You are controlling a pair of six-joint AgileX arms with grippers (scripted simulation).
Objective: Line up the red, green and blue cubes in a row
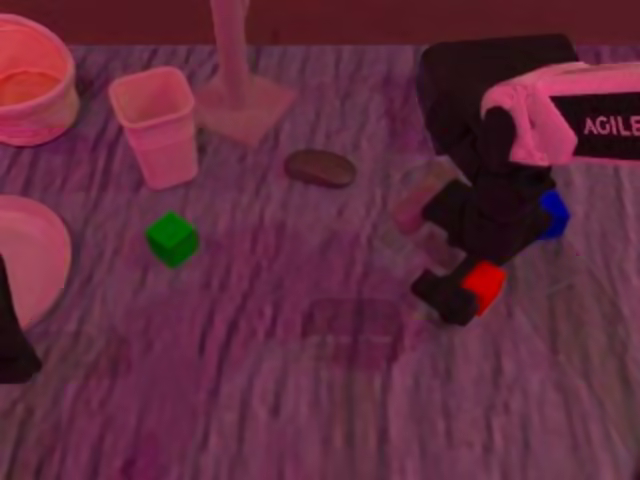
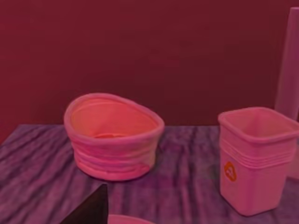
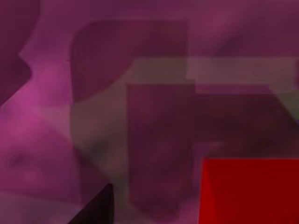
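Three small cubes are in play: the red cube (image 1: 485,285) sits at the tip of the right pincer (image 1: 462,290) on the right half of the table (image 1: 300,400), its bright face flush against a dark finger; whether the fingers clamp it cannot be told. In the right wrist view the red cube (image 3: 250,191) fills a corner of the picture, plain and sharp-edged. The blue cube (image 1: 553,213) peeks out just beyond the right arm's dark wrist, partly hidden by it. The green cube (image 1: 172,239) stands alone on the left half, well apart from the other two, near a white cup (image 1: 157,125). A bowl (image 1: 35,80) sits at the far left corner, a plate (image 1: 35,255) at the left edge, a dark oval object (image 1: 320,168) near the middle. The near half of the table lies open. Only a dark sliver of the left arm (image 1: 12,345) shows, parked at the left edge.
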